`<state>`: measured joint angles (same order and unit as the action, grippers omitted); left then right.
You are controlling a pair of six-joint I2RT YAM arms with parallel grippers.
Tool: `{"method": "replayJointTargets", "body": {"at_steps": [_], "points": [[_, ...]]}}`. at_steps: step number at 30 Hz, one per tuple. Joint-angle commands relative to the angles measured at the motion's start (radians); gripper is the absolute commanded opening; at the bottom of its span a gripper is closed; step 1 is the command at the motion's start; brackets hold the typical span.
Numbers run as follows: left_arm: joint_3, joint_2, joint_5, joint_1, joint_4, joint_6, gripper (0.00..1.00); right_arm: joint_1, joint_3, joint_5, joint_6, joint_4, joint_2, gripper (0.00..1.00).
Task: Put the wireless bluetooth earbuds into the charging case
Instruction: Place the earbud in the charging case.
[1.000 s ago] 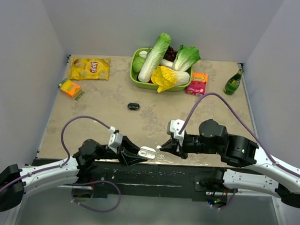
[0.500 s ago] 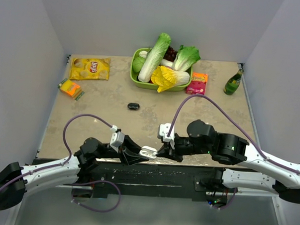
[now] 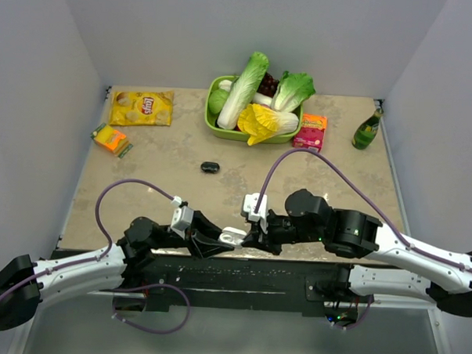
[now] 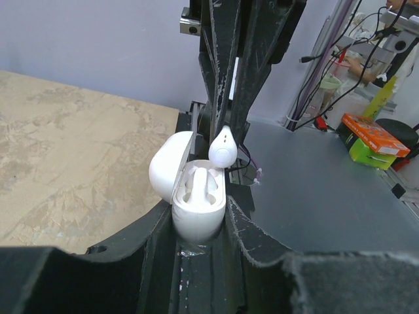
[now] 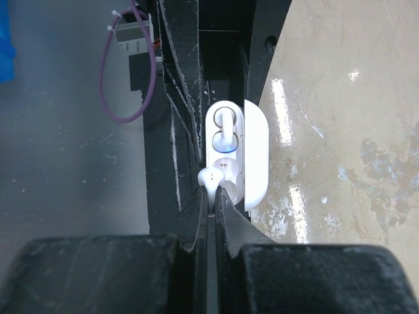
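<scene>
Small glossy white charging case (image 4: 198,216), lid (image 4: 167,170) swung open to one side, clamped upright low on its body between the partly closed fingers of the left gripper (image 3: 219,240). Just above the case's open mouth, close to its rim, one loose earbud (image 4: 222,147) pinched at the very tips of the right gripper (image 5: 211,193), jaws drawn nearly together around it. Inside the case, what looks like a second earbud (image 4: 196,186) already seated in one well, though hard to be sure with so much white on white. Far beyond the case, a green basket (image 3: 210,113) of vegetables; roughly midway between case and basket, a small dark object (image 3: 210,167). Judged light, rigid and slippery, both case and earbud: smooth curved plastic, likely to squirt out of a hard pinch or to tip under a push from above. Best held as now, low on the case's broad sides, clear of hinge and lid; earbud best taken by its narrow stem, rounded head left free to drop into the well. Empty well mostly hidden behind the held earbud and the right fingers. Case's base buried between the left fingers. From the overhead camera, case and earbud merged into one small white blob.
</scene>
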<state>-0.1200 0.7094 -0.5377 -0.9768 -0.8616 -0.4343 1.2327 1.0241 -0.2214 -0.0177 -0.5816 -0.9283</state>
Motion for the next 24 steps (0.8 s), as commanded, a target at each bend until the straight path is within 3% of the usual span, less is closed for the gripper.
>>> {"method": "replayJointTargets", "body": {"at_steps": [1,24], "points": [[-0.018,0.001,0.005,-0.003,-0.083,-0.009,0.00,0.010,0.004,0.043,0.010,0.028,-0.003,0.00],[0.002,-0.007,0.004,-0.005,-0.126,-0.024,0.00,0.027,0.018,0.136,0.030,-0.007,-0.053,0.00]]}}
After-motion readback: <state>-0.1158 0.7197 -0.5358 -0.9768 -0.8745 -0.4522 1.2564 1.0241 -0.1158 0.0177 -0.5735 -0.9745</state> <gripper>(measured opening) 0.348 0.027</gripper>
